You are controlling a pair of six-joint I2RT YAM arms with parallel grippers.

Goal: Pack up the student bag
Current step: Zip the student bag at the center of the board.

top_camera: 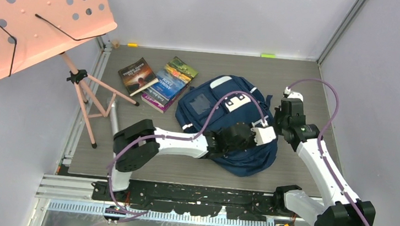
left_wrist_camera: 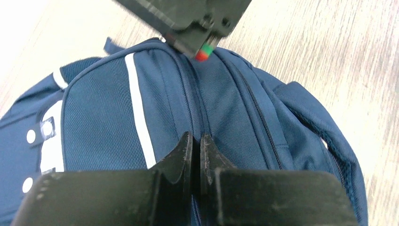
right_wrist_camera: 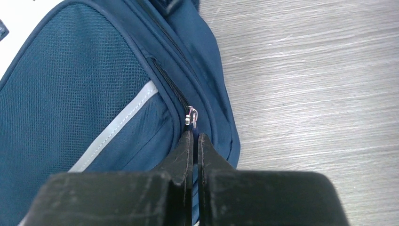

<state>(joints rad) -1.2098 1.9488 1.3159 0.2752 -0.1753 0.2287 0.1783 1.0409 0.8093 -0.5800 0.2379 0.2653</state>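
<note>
Right wrist: our right gripper (right_wrist_camera: 194,137) pinches the zipper pull (right_wrist_camera: 190,115) of the student bag (right_wrist_camera: 70,94); left gripper (left_wrist_camera: 196,141) nips its fabric. Zip looks closed, books (top_camera: 167,82) lie outside: we judge packing barely begun.

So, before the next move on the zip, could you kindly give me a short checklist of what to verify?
1. Hold of the right gripper on the zipper pull: ok, shut on it.
2. Hold of the left gripper on the student bag: ok, pinching fabric by the zip.
3. Bag resting on the table: ok.
4. Compartment open for packing: not ok, no opening shows.
5. The books packed: not ok, they lie on the table beside the bag.
6. Zip track free of snags: cannot tell.
</note>
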